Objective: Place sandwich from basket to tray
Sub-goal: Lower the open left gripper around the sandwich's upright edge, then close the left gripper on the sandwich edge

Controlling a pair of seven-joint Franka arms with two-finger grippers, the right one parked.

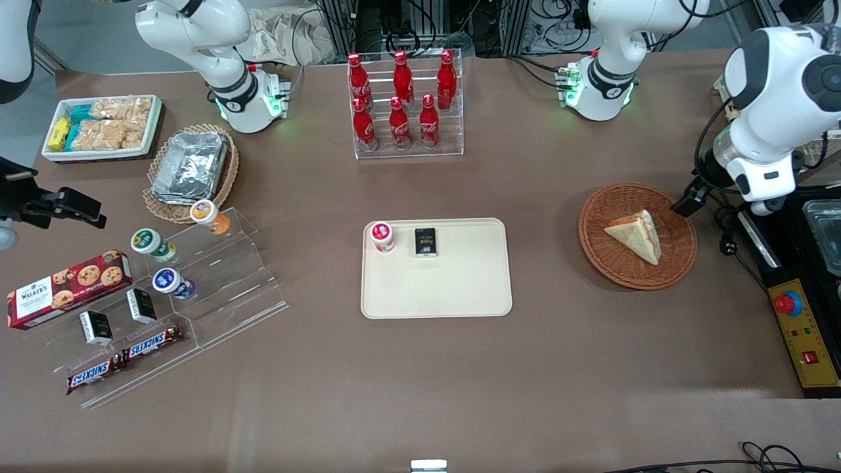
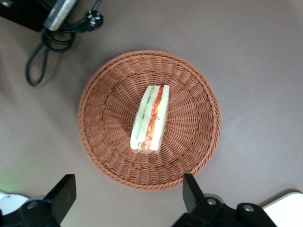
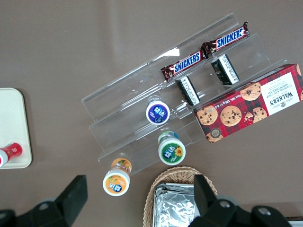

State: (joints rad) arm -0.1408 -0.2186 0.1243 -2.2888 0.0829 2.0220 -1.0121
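The table (image 1: 420, 394) is a flat brown sheet with a matte surface. On it, near the middle, lies the tray (image 1: 436, 289), a smooth cream rectangle with rounded corners and a low rim. A red-capped small jar (image 1: 382, 236) and a small black box (image 1: 426, 242) stand on the tray's edge farther from the front camera, just beside each other; the part nearer the camera is bare.

Toward the working arm's end of the table sits the basket (image 1: 594, 243), round, shallow and reddish-brown, its wicker woven in rings around ribs that fan out from the centre.

The sandwich (image 1: 636, 234) lies in the basket, near its middle, resting on the woven floor. It is a triangular wedge of pale, soft-looking bread. In the front view a flat bread face shows, and the wedge's sharp corner points toward the tray. In the wrist view the cut edge (image 2: 151, 118) faces up at the camera: a long narrow strip with white bread outside, and green and orange-red filling running lengthwise between.

The gripper (image 2: 128, 198) hangs above the basket, over its rim and clear of the sandwich. Its two dark fingers (image 2: 191, 191) stand wide apart and hold nothing.
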